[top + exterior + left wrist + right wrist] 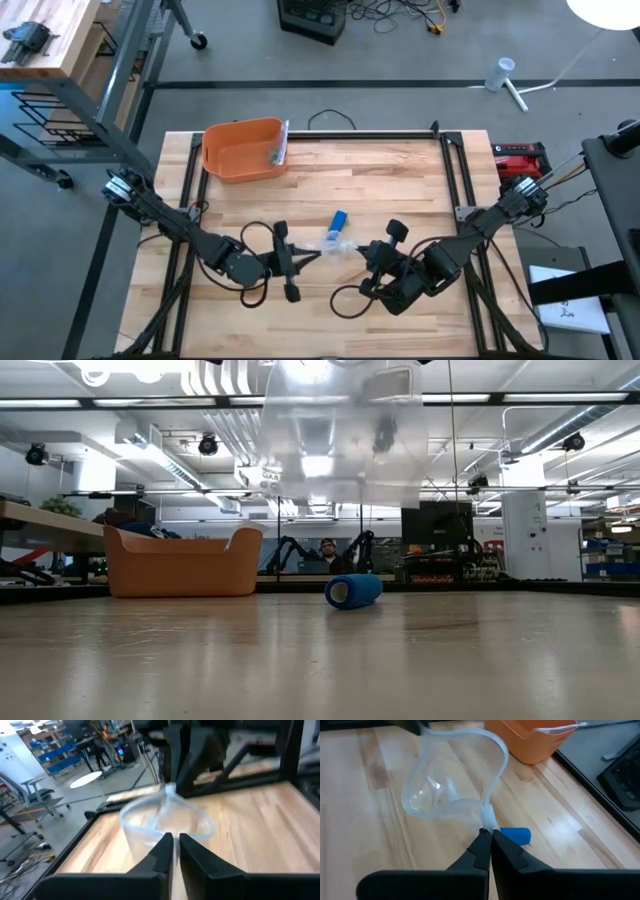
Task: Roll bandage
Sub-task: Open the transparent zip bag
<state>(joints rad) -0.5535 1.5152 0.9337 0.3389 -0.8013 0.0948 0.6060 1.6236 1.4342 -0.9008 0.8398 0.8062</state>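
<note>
While both tools [487, 834] [173, 840] pinch the clear bag [451, 785], its far side blurs

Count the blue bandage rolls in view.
1. The blue cylindrical bandage roll lies on the wooden table near its centre, beside the clear plastic bag. More could be hidden.

Overhead view: straight down on the whole desk [400, 170] and both arms, from well above. Low view: at desk-top height, level across the surface into the room behind, sharing with the overhead view the orange bin [180, 563] and the blue roll [353, 590]. Wrist views: close, forward past the left gripper [173, 840] and the right gripper [489, 834], facing each other across the same clear plastic bag [445, 780].
</note>
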